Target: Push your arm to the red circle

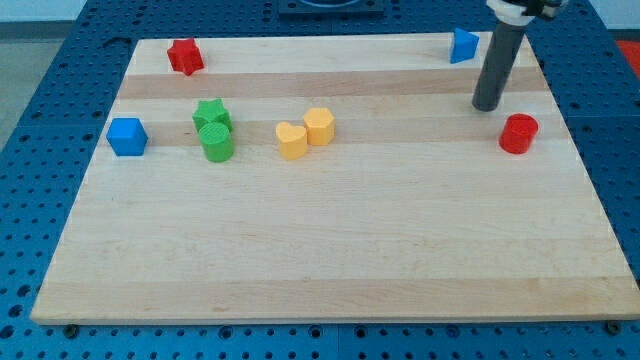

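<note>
The red circle (518, 133), a short red cylinder, stands on the wooden board near the view's right edge. My tip (487, 105) rests on the board just up and to the left of it, a small gap apart, not touching. The dark rod rises from the tip toward the view's top. A blue block (463, 46), its shape unclear, lies above the tip near the board's top edge.
A red star (185, 56) sits at the top left. A blue cube (127, 136) is at the left. A green star (211, 114) touches a green cylinder (216, 142). A yellow heart (291, 141) and yellow hexagon (319, 126) sit together at centre.
</note>
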{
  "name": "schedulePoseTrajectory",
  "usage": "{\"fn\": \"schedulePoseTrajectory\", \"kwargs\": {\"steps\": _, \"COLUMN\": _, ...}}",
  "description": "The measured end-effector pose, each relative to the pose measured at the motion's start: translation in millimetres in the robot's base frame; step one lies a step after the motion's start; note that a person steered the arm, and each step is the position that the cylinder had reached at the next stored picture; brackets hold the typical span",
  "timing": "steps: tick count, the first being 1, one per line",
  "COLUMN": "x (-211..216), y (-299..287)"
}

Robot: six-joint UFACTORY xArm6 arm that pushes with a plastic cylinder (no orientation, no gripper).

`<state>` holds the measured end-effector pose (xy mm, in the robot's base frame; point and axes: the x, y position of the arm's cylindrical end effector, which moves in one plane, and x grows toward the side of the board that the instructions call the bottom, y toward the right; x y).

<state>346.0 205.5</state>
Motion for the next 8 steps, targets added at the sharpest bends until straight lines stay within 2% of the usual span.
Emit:
{"fn": "schedulePoseTrajectory", "kwargs": {"steps": 5, "x": 16, "y": 53}}
{"fn": "schedulePoseTrajectory", "kwargs": {"steps": 7, "x": 39, "y": 64}}
{"fn": "schedulePoseTrajectory", "kwargs": {"steps": 8, "x": 67, "y": 64}}
